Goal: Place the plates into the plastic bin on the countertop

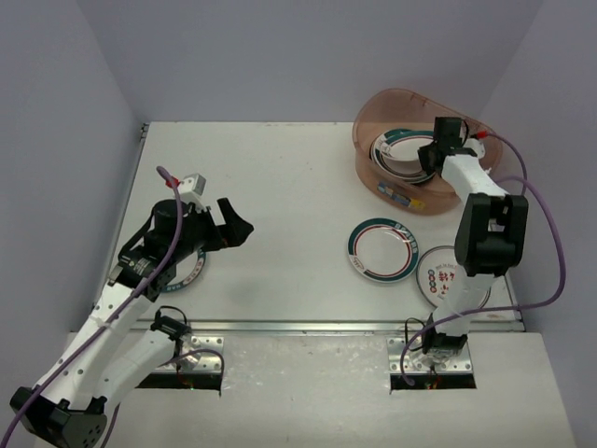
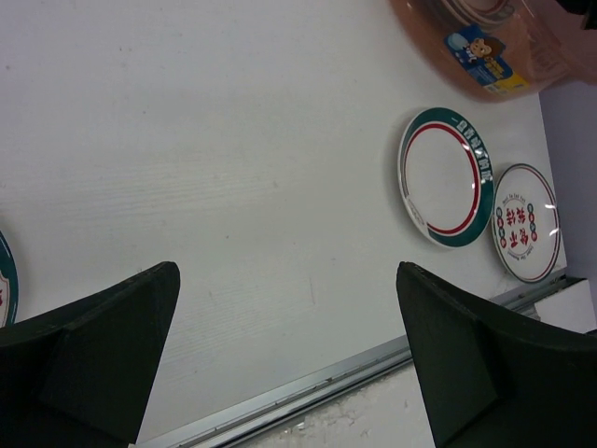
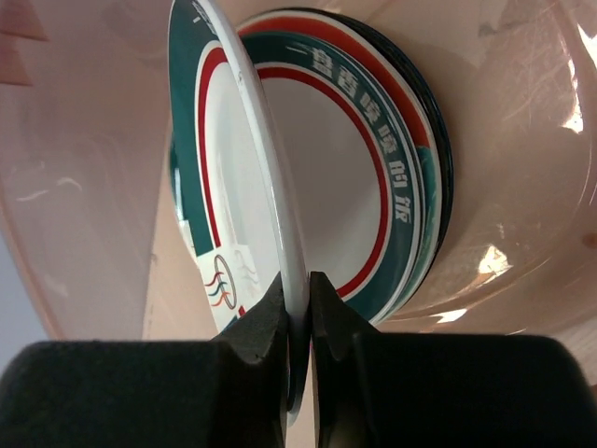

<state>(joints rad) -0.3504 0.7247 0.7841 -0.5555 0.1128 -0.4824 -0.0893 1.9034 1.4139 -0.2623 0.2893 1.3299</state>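
Note:
My right gripper [image 3: 298, 301] is inside the plastic bin [image 1: 373, 114], shut on the rim of a teal-and-red rimmed plate [image 3: 233, 177] held on edge. This plate is tilted over a stack of plates [image 3: 396, 196] in the bin [image 3: 527, 112]. In the top view the right gripper [image 1: 437, 149] sits over those plates [image 1: 401, 154]. On the countertop [image 1: 280, 187] lie a teal-and-red plate [image 1: 383, 250] and a red-lettered plate [image 1: 437, 277], partly under the right arm. My left gripper [image 1: 233, 224] hovers open at the left, holding nothing. Another plate [image 1: 189, 276] lies mostly hidden under the left arm.
The left wrist view shows the left gripper [image 2: 289, 355] wide open above bare countertop, with the teal-and-red plate [image 2: 446, 175], the red-lettered plate [image 2: 527, 222] and the bin's label [image 2: 480, 58] to the right. A metal strip [image 1: 308, 325] runs along the near edge. Lavender walls surround the table.

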